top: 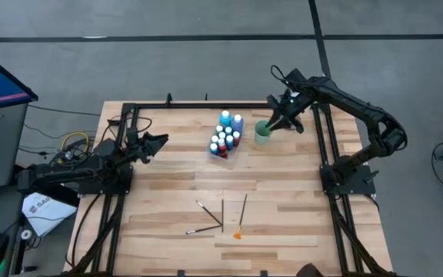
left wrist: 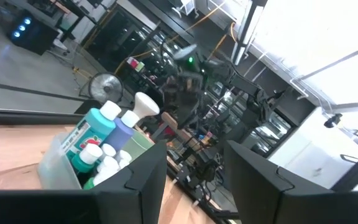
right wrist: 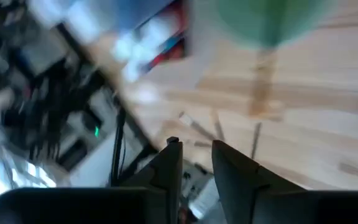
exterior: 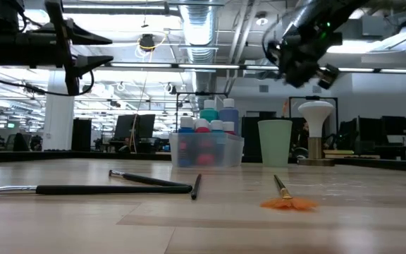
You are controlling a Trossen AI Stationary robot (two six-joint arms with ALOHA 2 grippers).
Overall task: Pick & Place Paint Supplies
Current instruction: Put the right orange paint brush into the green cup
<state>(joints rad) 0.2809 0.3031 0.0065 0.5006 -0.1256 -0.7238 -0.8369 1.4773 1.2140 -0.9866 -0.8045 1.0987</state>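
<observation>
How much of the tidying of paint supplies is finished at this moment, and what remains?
Looks done: the paint bottles stand together in the clear tray beside the pale green cup.
In hand: the right gripper hangs above the cup; nothing shows between its fingers. The left gripper waits open at the table's left side.
Left: four paintbrushes lie loose on the table, one with orange bristles.

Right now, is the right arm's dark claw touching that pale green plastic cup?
Apart. The low view shows the right gripper hanging well above the pale green cup, with open space between them. The cup stands alone on the table beside the clear tray.
</observation>
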